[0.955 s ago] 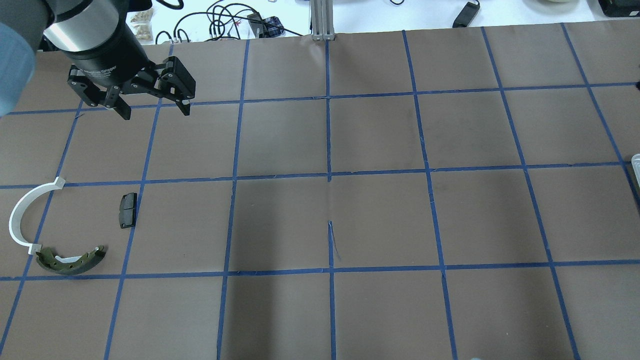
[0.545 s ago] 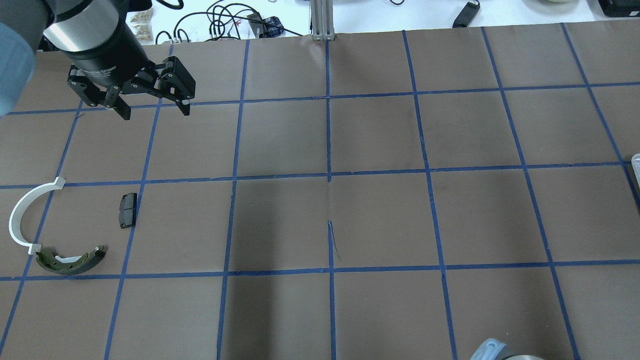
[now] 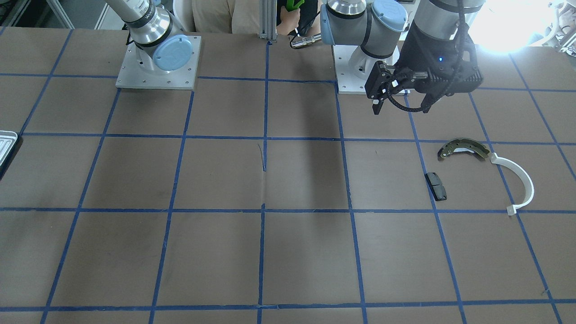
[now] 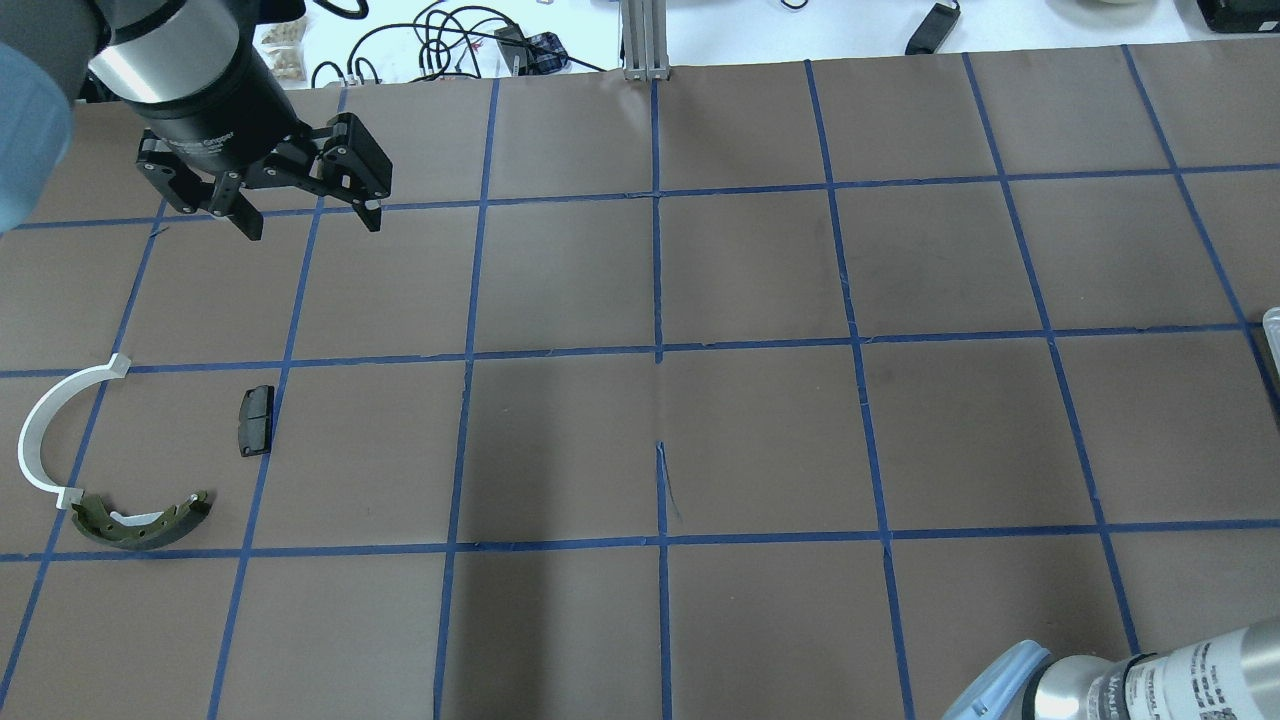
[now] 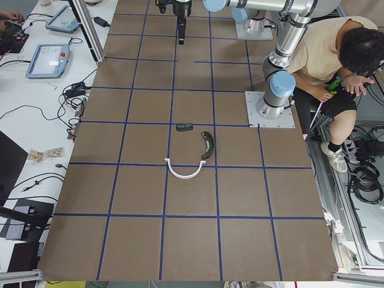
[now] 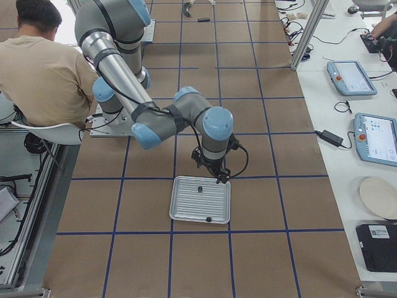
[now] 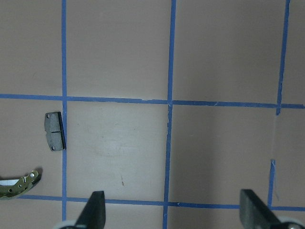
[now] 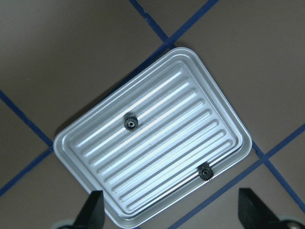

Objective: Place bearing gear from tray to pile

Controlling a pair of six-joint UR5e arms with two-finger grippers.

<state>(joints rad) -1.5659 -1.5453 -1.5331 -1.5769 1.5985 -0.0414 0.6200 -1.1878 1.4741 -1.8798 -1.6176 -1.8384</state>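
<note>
Silver-grey metal tray (image 8: 162, 157) sits on the brown paper table (image 4: 760, 440), which is gridded with blue tape, at the robot's right end. Its ribbed floor carries two small dark bearing gears. The central gear (image 8: 129, 122) lies toward the middle of the floor. The rim-side gear (image 8: 205, 172) lies close against one raised edge. The two are well apart.

Right gripper (image 8: 171, 210) hangs above the tray. Its fingers are spread wide, it is empty, and it touches neither the tray nor either gear.

Left gripper (image 4: 311, 222) is likewise spread wide and empty. It is raised over the table toward the robot's left end and is well apart from the pile.

The pile lies on the table nearer the robot than that gripper. It consists of three parts:
- An olive-grey brake shoe (image 4: 140, 522).
- A thin white arc (image 4: 45, 430), with one end just beside an end of the shoe. Contact between them cannot be confirmed.
- A black pad (image 4: 254, 421), which lies apart from both and against a blue tape line.

Between the pile and the tray runs a long stretch of taped table. A seated person (image 6: 43, 68) is behind the arm bases. Tablets (image 6: 350, 77) and cables lie on the white bench beyond the table's far edge.
</note>
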